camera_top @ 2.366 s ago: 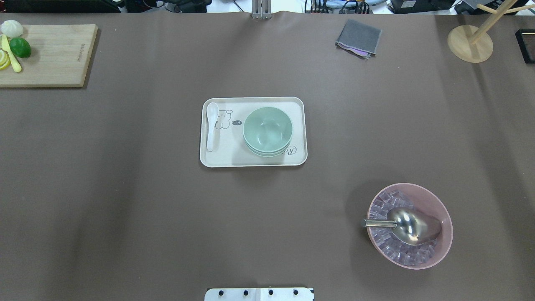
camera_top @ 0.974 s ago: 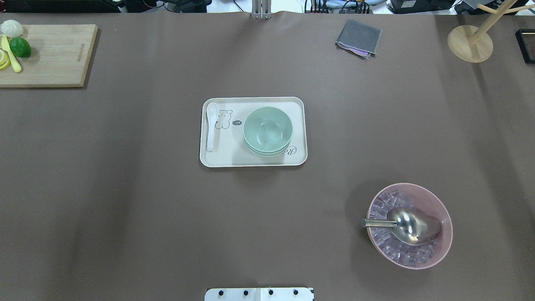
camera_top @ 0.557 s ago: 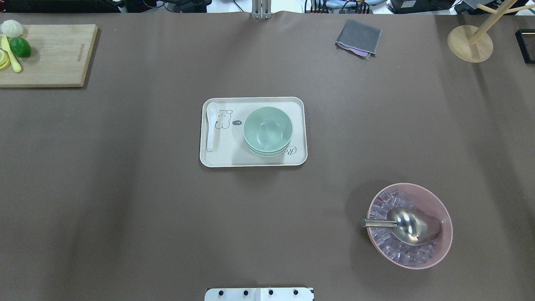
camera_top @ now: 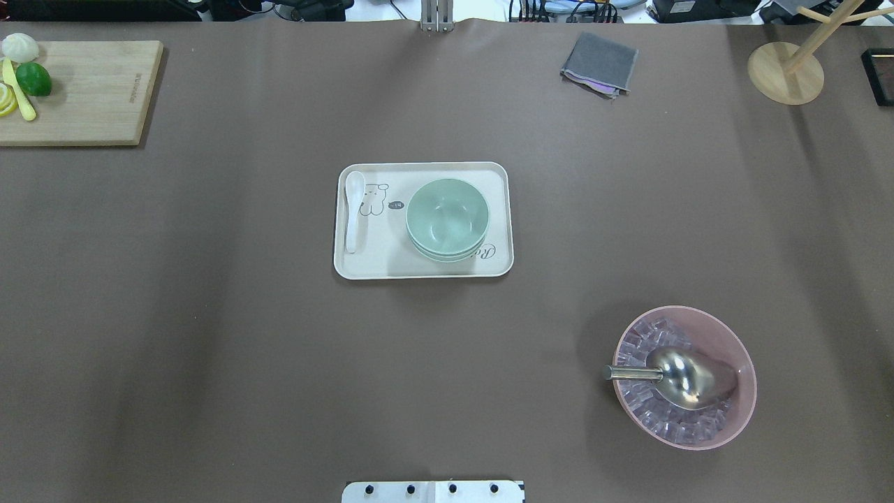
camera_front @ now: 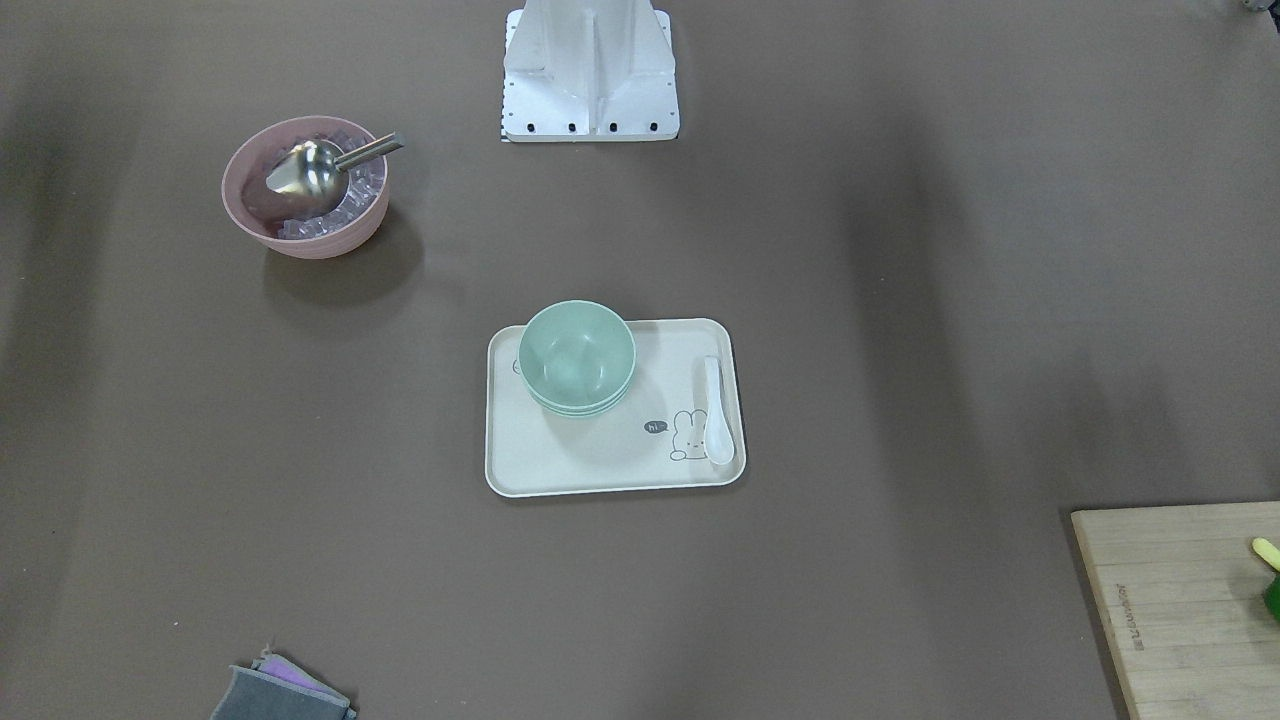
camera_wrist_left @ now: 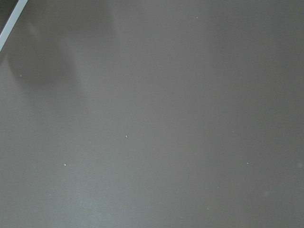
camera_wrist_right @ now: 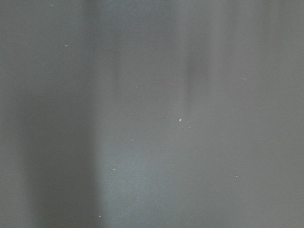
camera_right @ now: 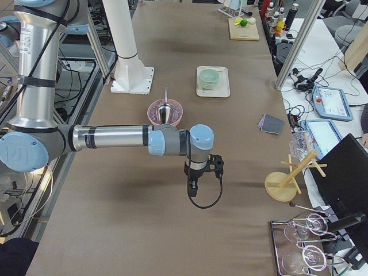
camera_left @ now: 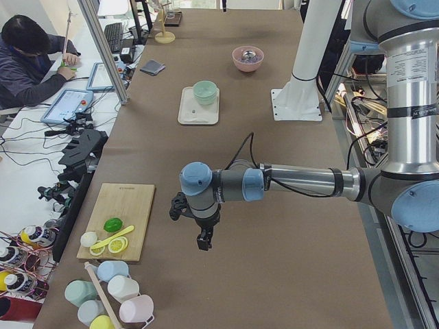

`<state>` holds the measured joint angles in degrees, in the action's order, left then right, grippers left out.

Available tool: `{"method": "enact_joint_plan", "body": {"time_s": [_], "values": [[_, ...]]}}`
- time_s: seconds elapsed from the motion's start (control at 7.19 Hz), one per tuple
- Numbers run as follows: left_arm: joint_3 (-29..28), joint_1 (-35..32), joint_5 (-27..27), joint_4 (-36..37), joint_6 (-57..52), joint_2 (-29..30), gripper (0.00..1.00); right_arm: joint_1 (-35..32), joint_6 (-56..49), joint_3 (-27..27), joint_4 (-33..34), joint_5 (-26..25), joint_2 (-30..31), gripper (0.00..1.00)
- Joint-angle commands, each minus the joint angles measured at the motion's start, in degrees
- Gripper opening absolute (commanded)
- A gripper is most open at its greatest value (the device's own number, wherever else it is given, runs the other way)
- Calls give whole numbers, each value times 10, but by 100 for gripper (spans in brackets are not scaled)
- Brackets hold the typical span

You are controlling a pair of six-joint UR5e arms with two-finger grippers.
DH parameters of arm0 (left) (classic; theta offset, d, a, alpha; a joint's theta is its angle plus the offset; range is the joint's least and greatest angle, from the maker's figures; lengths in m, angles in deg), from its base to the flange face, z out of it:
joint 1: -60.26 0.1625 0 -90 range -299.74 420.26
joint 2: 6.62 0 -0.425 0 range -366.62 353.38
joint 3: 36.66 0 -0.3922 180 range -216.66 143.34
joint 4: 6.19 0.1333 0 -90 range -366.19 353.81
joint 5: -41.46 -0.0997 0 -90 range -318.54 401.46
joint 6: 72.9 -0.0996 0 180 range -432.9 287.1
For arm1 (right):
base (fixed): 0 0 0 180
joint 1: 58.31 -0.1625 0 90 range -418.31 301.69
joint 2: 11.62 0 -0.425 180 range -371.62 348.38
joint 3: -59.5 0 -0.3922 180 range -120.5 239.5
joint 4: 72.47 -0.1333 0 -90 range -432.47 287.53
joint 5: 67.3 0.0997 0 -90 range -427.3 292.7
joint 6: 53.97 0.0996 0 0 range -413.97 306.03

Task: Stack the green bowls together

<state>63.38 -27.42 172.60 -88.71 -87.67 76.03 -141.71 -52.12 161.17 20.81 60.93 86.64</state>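
The green bowls [camera_top: 447, 216] are nested in one stack on the right part of a cream tray [camera_top: 391, 264] at mid-table; they also show in the front-facing view [camera_front: 577, 355] and both side views [camera_left: 204, 90] [camera_right: 209, 77]. My left gripper [camera_left: 204, 241] hangs over bare table far to the left of the tray, seen only in the exterior left view. My right gripper [camera_right: 192, 191] hangs over bare table far to the right, seen only in the exterior right view. I cannot tell whether either is open or shut. Both wrist views show only the brown table cover.
A white spoon [camera_top: 353, 209] lies on the tray's left side. A pink bowl [camera_top: 742, 349] with ice and a metal scoop [camera_top: 688, 377] stands near right. A cutting board [camera_top: 91, 91] with fruit, a grey cloth [camera_top: 599, 63] and a wooden stand [camera_top: 786, 73] lie along the far edge.
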Motion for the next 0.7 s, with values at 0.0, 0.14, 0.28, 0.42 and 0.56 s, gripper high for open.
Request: {"method": "enact_joint_plan", "body": {"time_s": [0.0,0.14,0.28,0.42,0.56], "values": [[1,0,0,0,0,0,99,1,-4,-1,-23,1,3,100],[1,0,0,1,0,0,99,2,-4,-2,-25,1,4,100],[2,0,0,1,0,0,99,2,-4,-2,-25,1,4,100],[2,0,0,1,1,0,99,2,-4,-2,-25,1,4,100],[0,0,1,0,2,0,99,3,-4,-1,-27,1,4,100]]}}
